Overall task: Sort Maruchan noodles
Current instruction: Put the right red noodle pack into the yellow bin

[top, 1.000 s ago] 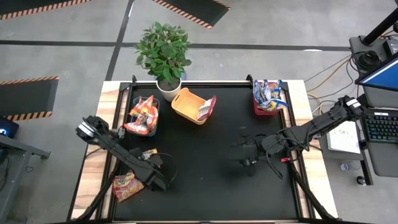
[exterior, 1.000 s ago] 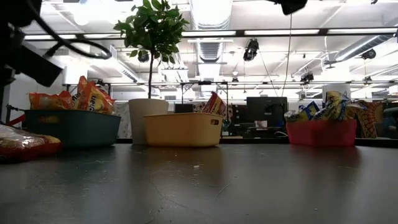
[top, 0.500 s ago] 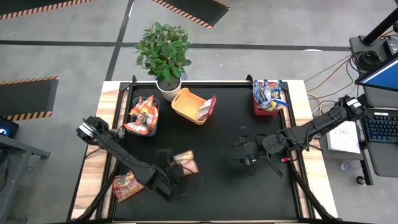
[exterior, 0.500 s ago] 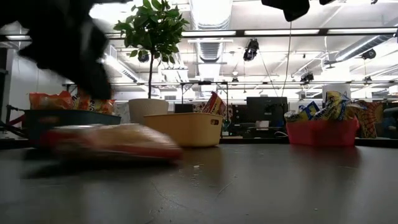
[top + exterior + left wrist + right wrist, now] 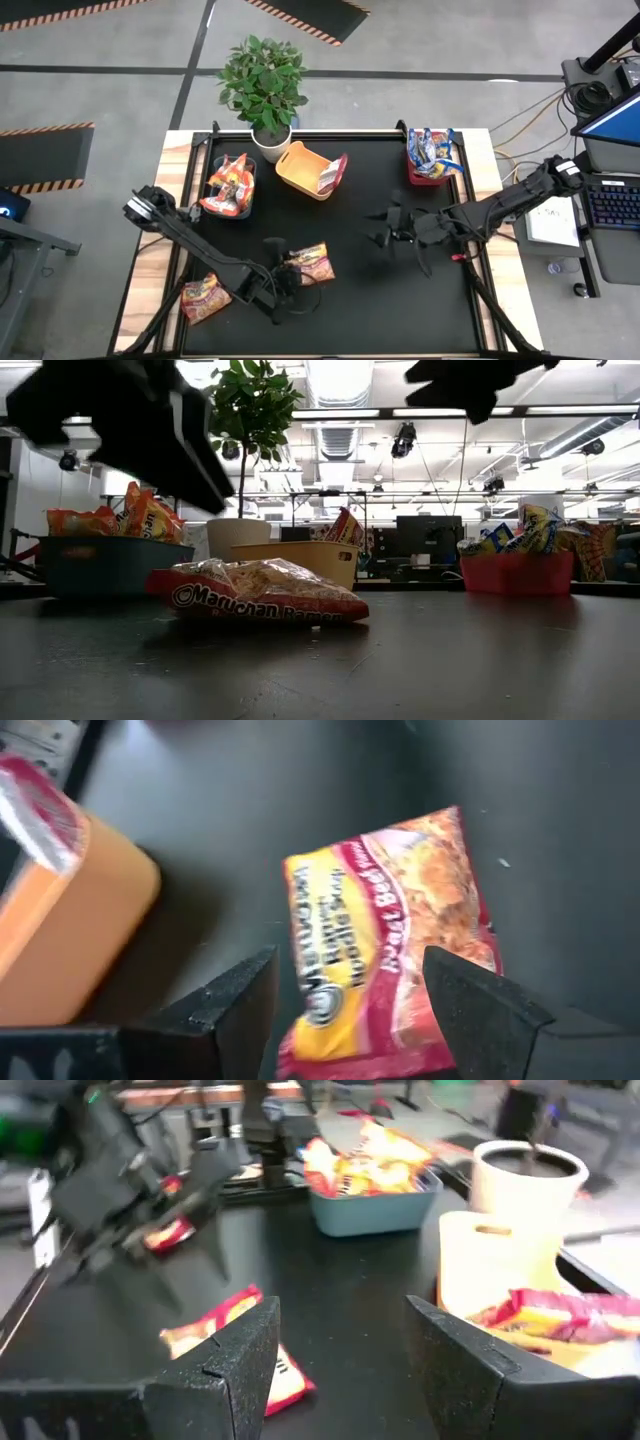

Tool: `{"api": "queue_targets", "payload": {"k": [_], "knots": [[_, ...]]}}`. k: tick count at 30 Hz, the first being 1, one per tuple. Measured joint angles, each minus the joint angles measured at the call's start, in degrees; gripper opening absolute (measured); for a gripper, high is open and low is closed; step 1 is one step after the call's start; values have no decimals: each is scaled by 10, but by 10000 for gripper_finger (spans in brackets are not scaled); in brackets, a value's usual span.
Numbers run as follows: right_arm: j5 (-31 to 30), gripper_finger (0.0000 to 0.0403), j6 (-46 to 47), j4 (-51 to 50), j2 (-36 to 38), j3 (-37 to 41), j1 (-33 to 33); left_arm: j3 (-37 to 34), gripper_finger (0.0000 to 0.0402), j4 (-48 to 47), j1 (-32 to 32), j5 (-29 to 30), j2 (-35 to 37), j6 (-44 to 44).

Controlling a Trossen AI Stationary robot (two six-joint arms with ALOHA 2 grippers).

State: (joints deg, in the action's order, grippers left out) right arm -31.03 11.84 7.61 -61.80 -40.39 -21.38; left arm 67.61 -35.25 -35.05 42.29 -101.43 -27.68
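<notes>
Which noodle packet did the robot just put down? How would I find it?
Find the black table, then the left gripper near its front edge. The pinkish-red and yellow noodle packet lies flat beside it; the other packets sit in bins, or on the mat's front left corner.

A pinkish-red Maruchan packet (image 5: 311,262) lies flat on the black table just beyond my open left gripper (image 5: 281,283). Another red packet (image 5: 205,297) lies at the table's left edge. Others fill the bins: orange packets (image 5: 230,183), one red packet (image 5: 331,173), blue-and-yellow packets (image 5: 432,150).
</notes>
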Motion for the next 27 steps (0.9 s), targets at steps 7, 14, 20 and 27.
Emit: {"api": "queue_targets", "payload": {"k": [7, 14, 20, 27], "knots": [[83, 201, 42, 1, -44, -25, 74, -86, 232, 167, 0, -41, 4, 2], [236, 201, 73, -27, -83, -95, 147, -142, 232, 268, 0, -57, 4, -32], [296, 201, 147, -198, -129, -191, 183, -157, 232, 289, -1, -74, 4, -65], [330, 201, 253, -352, -215, -215, 124, -157, 232, 289, -3, -74, 3, -64]]}}
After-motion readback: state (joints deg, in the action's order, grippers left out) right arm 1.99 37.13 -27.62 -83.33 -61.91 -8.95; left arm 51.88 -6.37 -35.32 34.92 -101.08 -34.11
